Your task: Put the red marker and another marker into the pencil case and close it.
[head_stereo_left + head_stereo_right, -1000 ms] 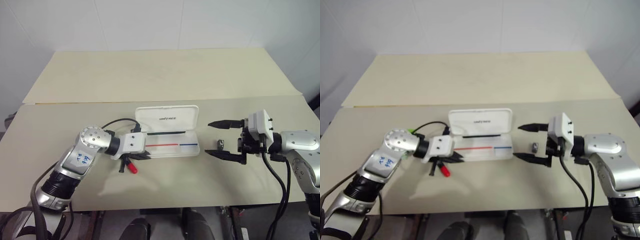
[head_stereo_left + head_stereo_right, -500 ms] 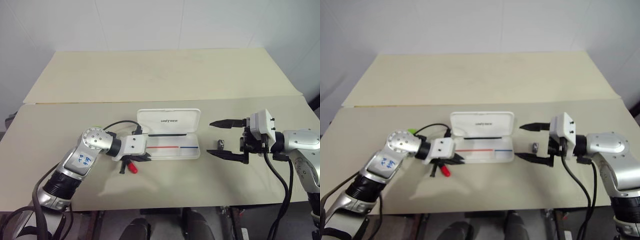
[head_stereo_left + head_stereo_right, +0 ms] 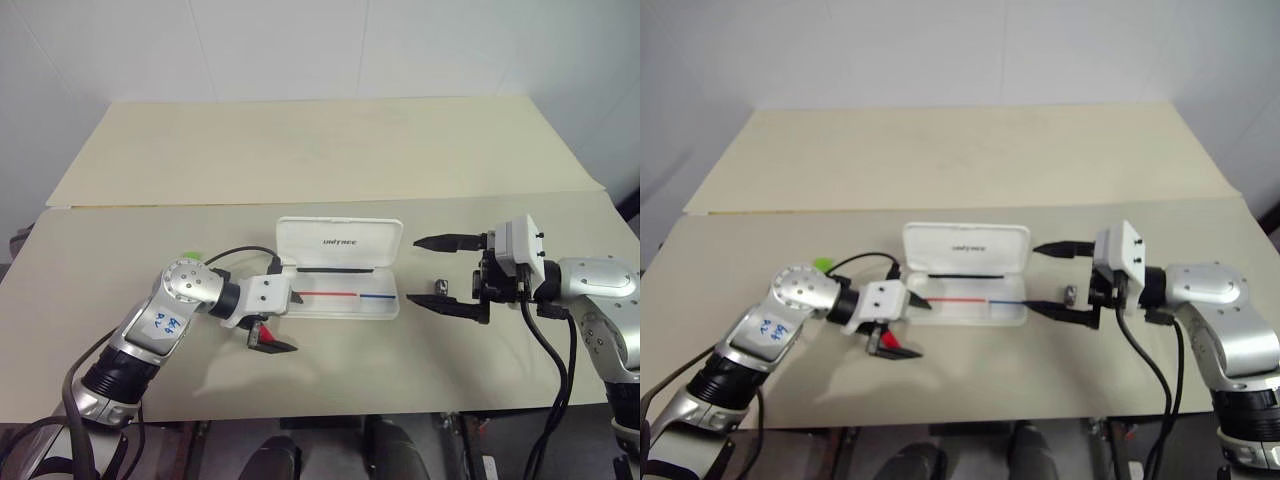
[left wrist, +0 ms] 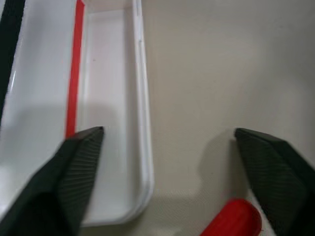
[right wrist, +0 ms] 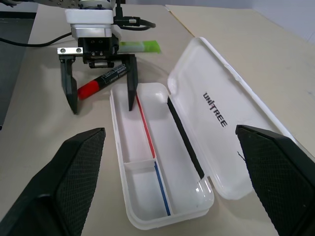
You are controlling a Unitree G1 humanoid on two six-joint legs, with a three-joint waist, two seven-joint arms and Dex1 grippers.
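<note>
Straddling the red marker (image 5: 102,83) with your left gripper (image 5: 99,91) spread wide beside the open pencil case (image 5: 162,206), you are needing to close on it; right gripper (image 3: 446,272) is idling wide.

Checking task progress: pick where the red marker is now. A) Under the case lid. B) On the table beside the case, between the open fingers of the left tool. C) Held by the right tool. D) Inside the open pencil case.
B: the red marker lies on the table outside the pencil case, with the left tool standing open astride it.
</note>
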